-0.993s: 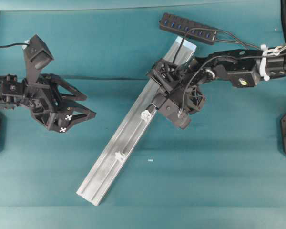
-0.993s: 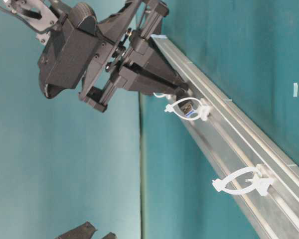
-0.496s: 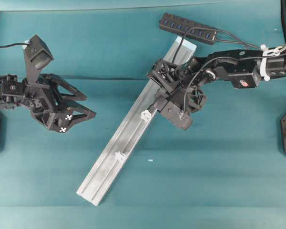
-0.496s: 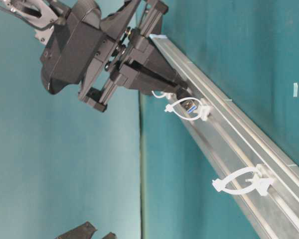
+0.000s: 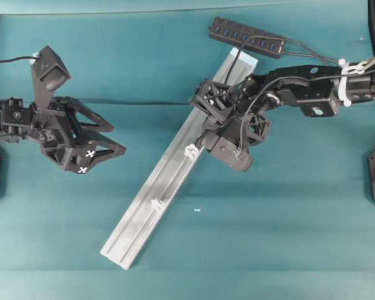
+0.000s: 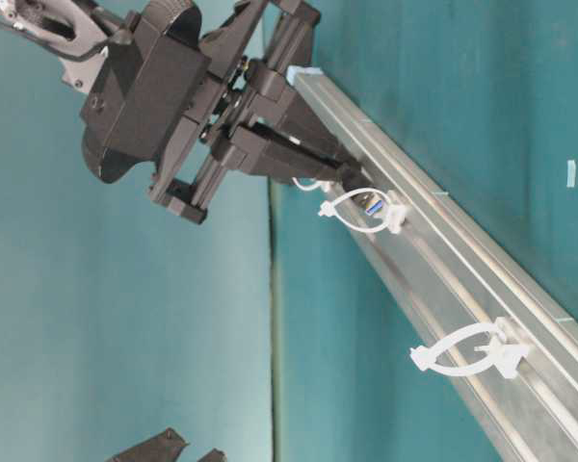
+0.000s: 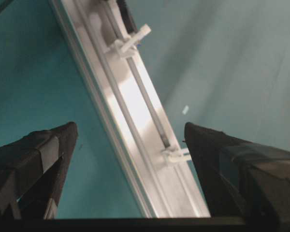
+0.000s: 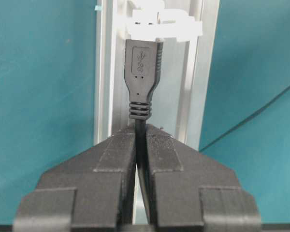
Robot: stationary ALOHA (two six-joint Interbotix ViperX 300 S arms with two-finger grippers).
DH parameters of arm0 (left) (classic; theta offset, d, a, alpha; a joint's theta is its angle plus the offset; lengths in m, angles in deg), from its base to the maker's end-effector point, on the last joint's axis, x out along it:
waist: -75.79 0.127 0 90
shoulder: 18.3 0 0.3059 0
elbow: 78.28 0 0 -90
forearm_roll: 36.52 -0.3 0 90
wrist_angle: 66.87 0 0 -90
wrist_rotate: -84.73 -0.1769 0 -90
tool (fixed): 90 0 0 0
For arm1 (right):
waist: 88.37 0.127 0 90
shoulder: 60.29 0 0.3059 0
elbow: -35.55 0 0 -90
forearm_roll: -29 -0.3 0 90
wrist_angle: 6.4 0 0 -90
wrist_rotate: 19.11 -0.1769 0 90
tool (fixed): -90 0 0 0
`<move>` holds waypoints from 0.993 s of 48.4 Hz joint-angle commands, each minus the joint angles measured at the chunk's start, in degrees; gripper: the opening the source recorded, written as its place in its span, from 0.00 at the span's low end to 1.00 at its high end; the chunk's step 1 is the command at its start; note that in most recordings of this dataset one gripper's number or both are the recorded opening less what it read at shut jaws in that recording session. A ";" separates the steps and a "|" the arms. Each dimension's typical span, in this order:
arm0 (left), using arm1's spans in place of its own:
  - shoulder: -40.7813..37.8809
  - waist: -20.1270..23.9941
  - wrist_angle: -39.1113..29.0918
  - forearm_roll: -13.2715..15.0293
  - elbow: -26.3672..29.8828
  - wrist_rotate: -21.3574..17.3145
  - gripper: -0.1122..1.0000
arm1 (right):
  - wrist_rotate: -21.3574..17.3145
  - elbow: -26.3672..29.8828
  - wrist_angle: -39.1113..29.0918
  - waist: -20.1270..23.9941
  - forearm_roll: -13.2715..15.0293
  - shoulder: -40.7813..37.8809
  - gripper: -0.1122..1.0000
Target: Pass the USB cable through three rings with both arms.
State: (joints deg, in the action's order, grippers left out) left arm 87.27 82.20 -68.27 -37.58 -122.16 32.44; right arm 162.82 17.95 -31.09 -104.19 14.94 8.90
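The rail [image 5: 175,164] is laid diagonally across the table [image 5: 287,237], from the lower left to the upper right in the overhead view. The hub [image 5: 247,37] is placed just beyond its upper end. Two rings [image 5: 190,150] [image 5: 155,204] are seen on the rail below the right gripper [image 5: 203,139], which is positioned over the upper half. The plug [image 8: 144,67] of the USB cable [image 5: 234,65] is located at the upper ring. The left gripper [image 5: 109,150] is found well apart, left of the rail.
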 commanded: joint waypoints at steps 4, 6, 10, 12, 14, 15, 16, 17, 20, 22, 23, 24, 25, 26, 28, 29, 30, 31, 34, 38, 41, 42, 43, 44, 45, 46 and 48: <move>0.26 -0.09 0.44 -0.18 0.62 0.18 0.97 | -0.70 1.49 -0.18 0.62 0.09 0.70 0.16; 0.26 -0.09 0.35 -0.18 0.62 0.18 0.97 | -0.70 1.67 -0.44 0.70 0.09 0.70 0.16; 0.26 -0.09 0.35 -0.18 0.62 0.18 0.97 | -0.79 2.20 -1.58 0.70 0.18 0.79 0.16; 0.26 -0.09 0.44 -0.18 0.62 0.18 0.97 | -0.70 2.29 -2.29 0.70 0.44 0.79 0.16; 0.26 -0.09 0.44 -0.18 0.62 0.18 0.97 | -0.70 2.29 -2.64 0.70 0.79 0.70 0.16; 0.35 -0.09 0.35 -0.18 0.62 0.18 0.97 | -0.70 2.29 -2.81 0.70 0.97 0.70 0.16; 0.26 -0.09 0.44 -0.18 0.53 0.18 0.97 | -0.79 2.29 -2.81 0.70 1.14 0.70 0.16; 0.26 -0.09 0.44 -0.18 0.62 0.18 0.97 | -0.70 2.20 -2.90 0.70 1.32 0.70 0.16; 0.26 -0.09 0.44 -0.18 0.53 0.18 0.97 | -0.70 2.29 -2.90 0.70 1.49 0.70 0.16; 0.26 -0.09 0.44 -0.18 0.53 0.18 0.97 | -0.70 2.29 -2.90 0.70 1.49 0.62 0.16; 0.26 -0.09 0.44 -0.18 0.53 0.18 0.97 | -0.70 2.29 -2.90 0.70 1.49 0.62 0.16; 0.26 -0.09 0.44 -0.18 0.53 0.18 0.97 | -0.70 2.29 -2.90 0.70 1.49 0.53 0.16; 0.26 -0.09 0.44 -0.18 0.53 0.18 0.97 | -0.70 2.29 -2.99 0.70 1.58 0.53 0.16; 0.26 0.00 0.44 -0.18 0.53 0.18 0.97 | -0.70 2.29 -2.99 0.79 1.58 0.44 0.16; 0.26 -0.09 0.44 -0.18 0.62 0.18 0.97 | -0.70 2.29 -3.08 0.88 1.58 0.35 0.16; 0.26 -0.09 0.44 -0.18 0.62 0.18 0.97 | -0.70 2.29 -3.08 0.88 1.58 0.35 0.16; 0.26 -0.09 0.44 -0.18 0.62 0.18 0.97 | -0.70 2.29 -2.99 0.97 1.58 0.35 0.16; 0.26 -0.09 0.44 -0.18 0.62 0.18 0.97 | -0.70 2.29 -2.99 1.05 1.58 0.35 0.16; 0.26 -0.09 0.44 -0.18 0.62 0.18 0.97 | -0.70 2.29 -2.90 1.32 1.58 0.09 0.16; 0.26 -0.09 0.79 -0.18 0.70 0.26 0.97 | -0.70 2.29 -2.81 1.58 1.58 -0.62 0.16; 0.18 -0.18 1.41 -0.18 0.62 0.26 0.97 | -0.79 2.29 -2.81 1.58 1.58 -1.23 0.16; 0.26 -0.18 1.67 -0.18 0.62 0.26 0.97 | -0.79 2.29 -2.72 1.58 1.58 -1.32 0.16; 0.26 -0.26 1.85 -0.18 0.62 0.26 0.97 | -0.79 2.29 -2.64 1.58 1.58 -1.41 0.16; 0.26 -0.26 1.93 -0.18 0.62 0.26 0.97 | -0.88 2.37 -2.46 1.58 1.67 -1.49 0.16; 0.26 -0.26 2.02 -0.18 0.70 0.26 0.97 | -0.88 2.46 -2.20 1.58 1.58 -1.49 0.16; 0.26 -0.26 2.11 -0.18 0.70 0.26 0.97 | -1.05 2.46 -2.11 1.58 1.58 -1.49 0.16; 0.26 -0.35 2.11 -0.18 0.70 0.26 0.97 | -1.76 2.55 -1.76 1.58 1.58 -1.49 0.16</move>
State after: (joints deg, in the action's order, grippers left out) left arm 87.27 82.11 -66.87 -37.58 -122.16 32.62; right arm 162.38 19.88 -33.47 -103.14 16.43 7.67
